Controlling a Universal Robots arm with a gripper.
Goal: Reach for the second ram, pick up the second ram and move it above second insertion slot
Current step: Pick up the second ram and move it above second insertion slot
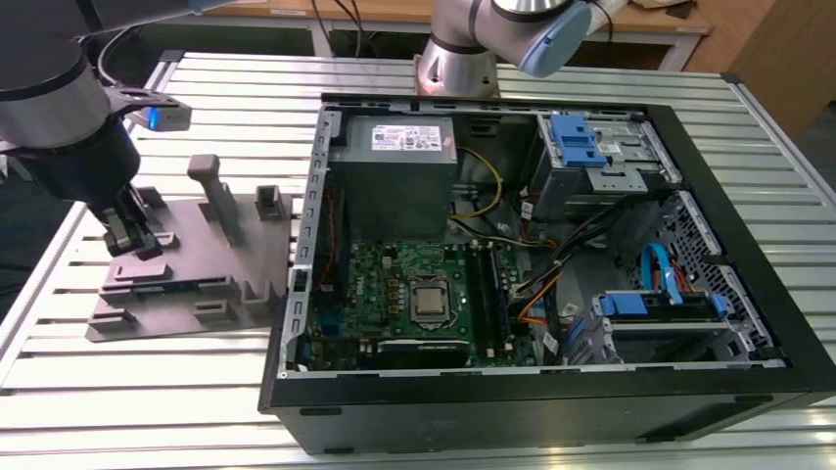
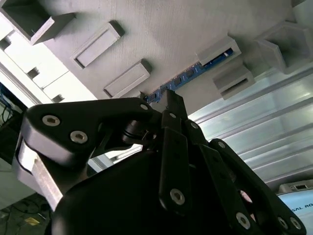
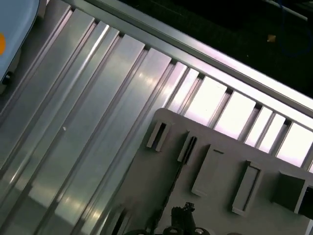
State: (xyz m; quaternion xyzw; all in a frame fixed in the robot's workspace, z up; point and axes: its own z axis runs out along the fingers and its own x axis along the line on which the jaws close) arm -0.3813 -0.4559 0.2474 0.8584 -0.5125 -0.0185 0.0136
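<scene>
The gripper (image 1: 131, 243) hangs low over the grey fixture plate (image 1: 196, 257) at the exterior view's left, beside the open computer case (image 1: 523, 416) on the slatted metal table (image 1: 131, 392). In the second wrist view the second ram (image 2: 195, 73) stands on its long edge in the plate, between raised grey blocks, one end just under the gripper's tip. Whether the gripper is wide or narrow cannot be told.
</scene>
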